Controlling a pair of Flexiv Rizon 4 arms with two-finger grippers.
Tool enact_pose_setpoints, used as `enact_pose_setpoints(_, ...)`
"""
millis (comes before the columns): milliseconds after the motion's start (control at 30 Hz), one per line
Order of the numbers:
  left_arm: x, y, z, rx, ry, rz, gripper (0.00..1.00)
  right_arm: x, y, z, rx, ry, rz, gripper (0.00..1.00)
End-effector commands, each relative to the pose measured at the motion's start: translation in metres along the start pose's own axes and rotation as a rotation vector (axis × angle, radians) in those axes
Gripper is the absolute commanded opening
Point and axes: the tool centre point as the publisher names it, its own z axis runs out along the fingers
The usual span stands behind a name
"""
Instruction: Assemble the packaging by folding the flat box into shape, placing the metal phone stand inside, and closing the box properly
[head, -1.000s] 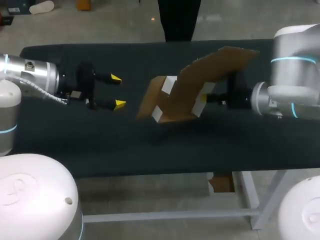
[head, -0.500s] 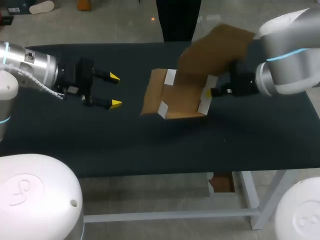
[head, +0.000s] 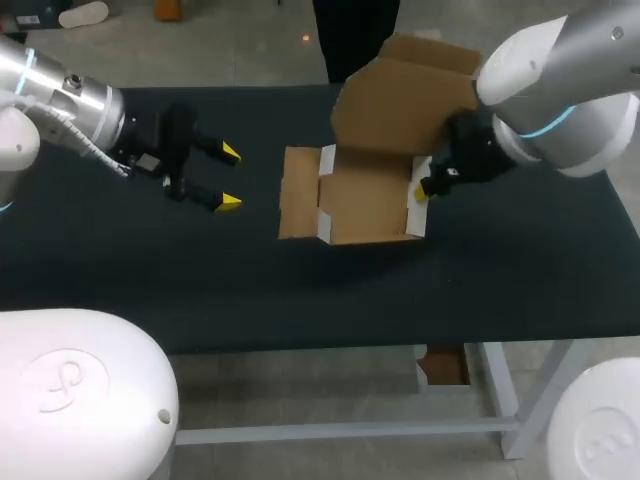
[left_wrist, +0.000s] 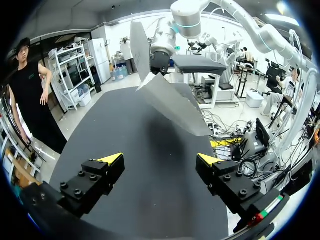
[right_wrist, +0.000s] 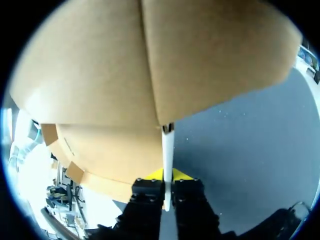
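Note:
A brown cardboard box (head: 362, 205) with white inner flaps is held partly folded above the table's middle, its lid (head: 400, 100) standing up at the far side. My right gripper (head: 424, 188) is shut on the box's right side wall; in the right wrist view the thin white wall edge (right_wrist: 167, 142) runs between the closed fingers of that gripper (right_wrist: 167, 175). My left gripper (head: 228, 178) hangs open to the left of the box, apart from it. In the left wrist view this gripper (left_wrist: 159, 160) holds nothing and the box (left_wrist: 170, 102) lies ahead. No metal phone stand is in view.
The black table cloth (head: 200, 280) is bare on the near side of the box and under my left gripper. The table's front edge (head: 300, 345) runs below the box. My right arm (left_wrist: 162, 55) shows beyond the box in the left wrist view.
My right arm has swung toward the far side and turned the box to face the head camera more squarely, its tray still tilted in the air and its lid standing up. My left gripper has stayed open, drifting slightly.

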Motion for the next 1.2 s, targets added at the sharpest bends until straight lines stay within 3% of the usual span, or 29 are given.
enact_pose_setpoints(33, -0.002, 0.000, -0.001, -0.004, 0.015, 0.000, 1.00, 0.002, 0.003, -0.002, 0.146, -0.014, 0.002, 0.00)
enact_pose_setpoints(300, -0.002, 0.000, -0.001, -0.004, 0.015, 0.000, 1.00, 0.002, 0.003, -0.002, 0.146, -0.014, 0.002, 0.00)
enact_pose_setpoints(400, -0.002, 0.000, -0.001, -0.004, 0.015, 0.000, 1.00, -0.003, -0.004, -0.003, 0.169, -0.111, 0.071, 0.00)
enact_pose_setpoints(567, -0.002, 0.000, -0.001, -0.004, 0.015, 0.000, 1.00, -0.009, -0.013, -0.003, 0.164, -0.172, 0.143, 0.00)
enact_pose_setpoints(733, -0.002, 0.000, -0.001, -0.004, 0.015, 0.000, 1.00, -0.010, -0.016, 0.003, 0.222, -0.242, 0.194, 0.00)
enact_pose_setpoints(1200, -0.006, 0.008, -0.008, -0.026, 0.047, 0.060, 1.00, 0.001, -0.023, 0.024, 0.350, -0.333, 0.261, 0.00)
